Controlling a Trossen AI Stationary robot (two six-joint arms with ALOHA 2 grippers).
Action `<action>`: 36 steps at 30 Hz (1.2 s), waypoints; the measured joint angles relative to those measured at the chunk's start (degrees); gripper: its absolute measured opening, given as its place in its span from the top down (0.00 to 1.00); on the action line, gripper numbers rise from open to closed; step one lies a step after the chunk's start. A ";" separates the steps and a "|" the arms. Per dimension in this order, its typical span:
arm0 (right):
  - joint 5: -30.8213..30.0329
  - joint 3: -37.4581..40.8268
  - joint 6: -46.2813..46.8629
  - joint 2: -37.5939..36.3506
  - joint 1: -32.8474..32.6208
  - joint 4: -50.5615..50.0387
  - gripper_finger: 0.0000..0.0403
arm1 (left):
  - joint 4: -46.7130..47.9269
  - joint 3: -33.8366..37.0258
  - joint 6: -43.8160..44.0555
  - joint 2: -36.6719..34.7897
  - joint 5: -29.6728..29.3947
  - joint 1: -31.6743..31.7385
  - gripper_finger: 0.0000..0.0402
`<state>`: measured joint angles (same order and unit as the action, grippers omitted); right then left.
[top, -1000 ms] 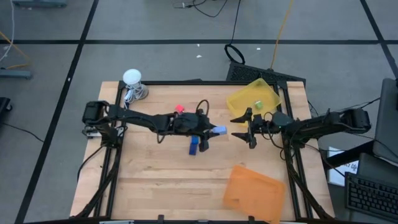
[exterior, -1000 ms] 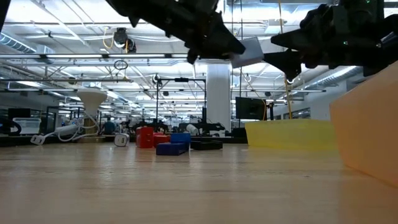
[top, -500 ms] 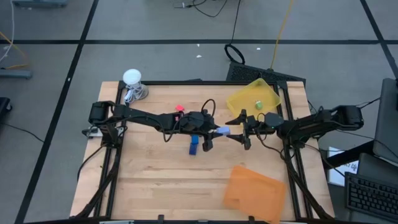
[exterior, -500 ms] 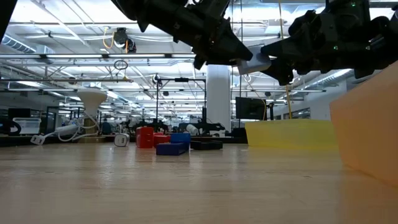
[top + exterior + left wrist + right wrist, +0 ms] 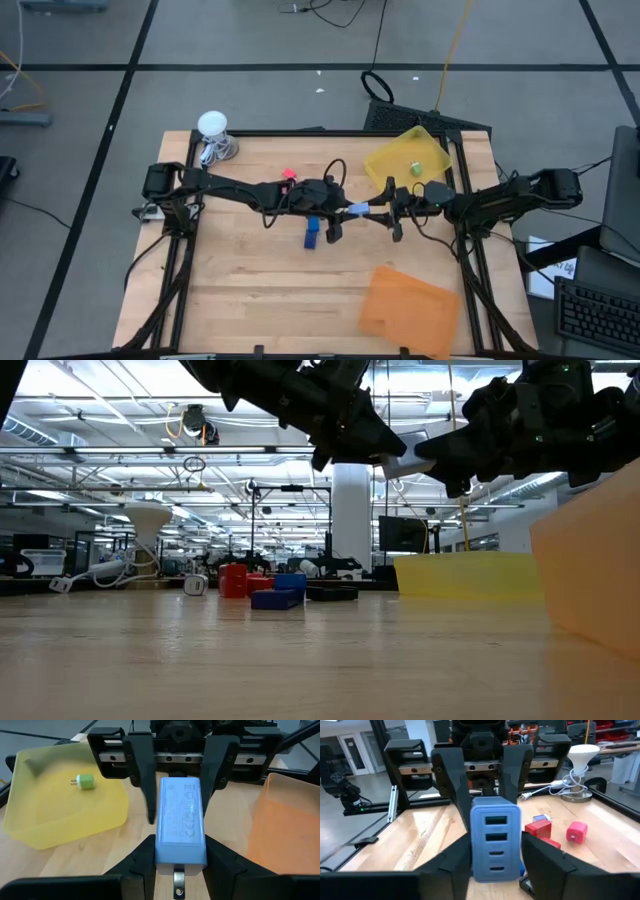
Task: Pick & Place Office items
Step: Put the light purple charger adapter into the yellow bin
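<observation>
A light blue charger block (image 5: 180, 815) hangs in mid-air over the table's middle (image 5: 357, 210), between my two grippers. My left gripper (image 5: 346, 210) comes from the table's left and is shut on the prong end. My right gripper (image 5: 374, 212) comes from the right and is closing around the port end (image 5: 495, 840). In the low view the block (image 5: 402, 457) is high above the tabletop. Other office items lie on the wood: a dark blue piece (image 5: 312, 234), a red one (image 5: 538, 828) and a pink one (image 5: 576, 832). My left gripper pinches the charger's two long sides at its prong end (image 5: 165, 852) between both fingers. The fingers come level from the table's left and lie along the block. The block is roughly level and lifted clear of the table. My right gripper is still closing on the same charger's sides at its port end (image 5: 481, 855) with both fingers. The fingers come level from the table's right and lie along the block, tip to tip with the left fingers (image 5: 451, 775).
A yellow tray (image 5: 385, 165) at the far right holds a small green plug (image 5: 415, 170). An orange tray (image 5: 405, 310) lies at the near right. A white round object with a cord (image 5: 212, 126) stands at the far left corner. Bare wood lies at the near left.
My right gripper has moved toward the table's left up to the charger and is closing from wide open around its free end. The charger has stayed in the air in my left gripper.
</observation>
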<state>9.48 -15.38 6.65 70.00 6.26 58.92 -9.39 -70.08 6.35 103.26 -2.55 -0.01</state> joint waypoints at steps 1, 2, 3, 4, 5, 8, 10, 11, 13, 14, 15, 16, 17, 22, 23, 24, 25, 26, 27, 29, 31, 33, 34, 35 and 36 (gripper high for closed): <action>0.80 0.00 -0.47 0.02 0.00 0.00 0.67 | 0.10 0.00 0.03 0.00 0.08 0.00 0.70; 1.50 0.00 -0.81 0.02 0.00 0.00 0.71 | 0.15 0.00 0.00 0.00 0.02 -0.02 0.70; 2.22 0.00 -1.21 0.02 0.04 -0.02 0.72 | 0.16 0.00 0.04 0.00 -0.08 -0.02 0.69; 2.49 0.00 -1.51 0.01 0.04 -0.01 0.72 | 0.13 0.00 0.21 0.00 -0.17 -0.04 0.65; 2.92 0.00 -1.97 0.02 0.04 0.00 0.72 | 0.11 0.00 0.56 0.00 0.04 -0.07 0.60; 3.57 0.00 -3.00 0.01 0.01 -0.22 0.72 | 0.13 0.00 4.18 -0.02 0.90 -0.04 0.42; 3.54 0.00 -3.05 0.00 0.03 -0.52 0.72 | 0.17 0.00 4.74 -0.03 2.51 -0.02 0.31; 3.52 0.00 -3.05 0.02 0.11 -0.72 0.72 | 0.44 0.00 4.64 -0.24 3.22 0.02 0.26; 3.48 0.00 -2.75 0.02 0.41 -0.72 0.72 | 2.49 0.07 3.88 -1.36 4.20 0.30 0.16; 3.42 0.00 -2.13 0.00 0.67 -0.59 0.72 | 3.66 0.07 2.81 -2.45 4.35 0.47 0.12; 3.34 0.00 -1.27 -0.20 1.06 -0.63 0.72 | 5.71 0.08 1.55 -3.93 4.44 0.73 0.09; 3.07 0.02 -0.38 -0.60 1.49 -0.91 0.72 | 7.81 0.08 0.28 -5.53 4.14 1.03 0.06; 2.74 0.02 0.27 -1.13 1.96 -1.22 0.72 | 9.17 0.07 -0.31 -7.08 3.66 1.33 0.03; 2.75 0.02 2.75 -6.00 4.83 -7.75 0.72 | 7.45 4.31 -1.69 -13.36 -1.90 0.67 0.05; 2.75 0.02 3.10 -7.17 5.36 -9.28 0.72 | 5.78 5.98 -2.57 -14.16 -2.67 0.31 0.07; 2.73 0.02 3.20 -8.48 5.85 -10.94 0.72 | 4.03 7.72 -3.29 -15.01 -3.25 -0.01 0.08; 2.75 0.02 3.23 -10.01 6.24 -13.12 0.72 | 2.72 9.51 -3.94 -15.80 -3.39 -0.24 0.09; 2.75 0.04 3.22 -11.32 6.52 -14.94 0.72 | 1.69 11.23 -4.28 -16.61 -3.49 -0.31 0.10; 2.68 0.03 3.20 -12.35 6.58 -16.12 0.72 | 0.38 12.83 -4.33 -17.49 -3.55 -0.24 0.11; 2.98 0.07 2.83 -14.70 6.54 -19.04 0.72 | -1.45 15.44 -4.35 -19.14 -3.74 0.11 0.12; 5.73 0.04 2.36 -16.32 6.54 -20.43 0.72 | -2.04 17.99 -4.37 -21.63 -3.76 0.85 0.13; 11.78 0.04 2.21 -17.55 6.56 -21.53 0.72 | -3.41 20.40 -4.37 -23.47 -3.74 1.82 0.14; 15.53 0.06 2.50 -18.08 6.54 -21.82 0.72 | -3.99 21.88 -4.36 -24.46 -3.76 2.43 0.14; 19.67 0.07 3.19 -18.35 6.50 -21.27 0.72 | -4.13 23.49 -4.34 -25.46 -3.81 2.98 0.14; 23.43 0.03 4.17 -18.68 6.51 -20.81 0.72 | -5.22 24.95 -4.18 -26.13 -3.97 3.60 0.14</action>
<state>32.91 -15.34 10.82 51.32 12.78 38.10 -14.61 -45.14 2.16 77.14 -6.52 3.59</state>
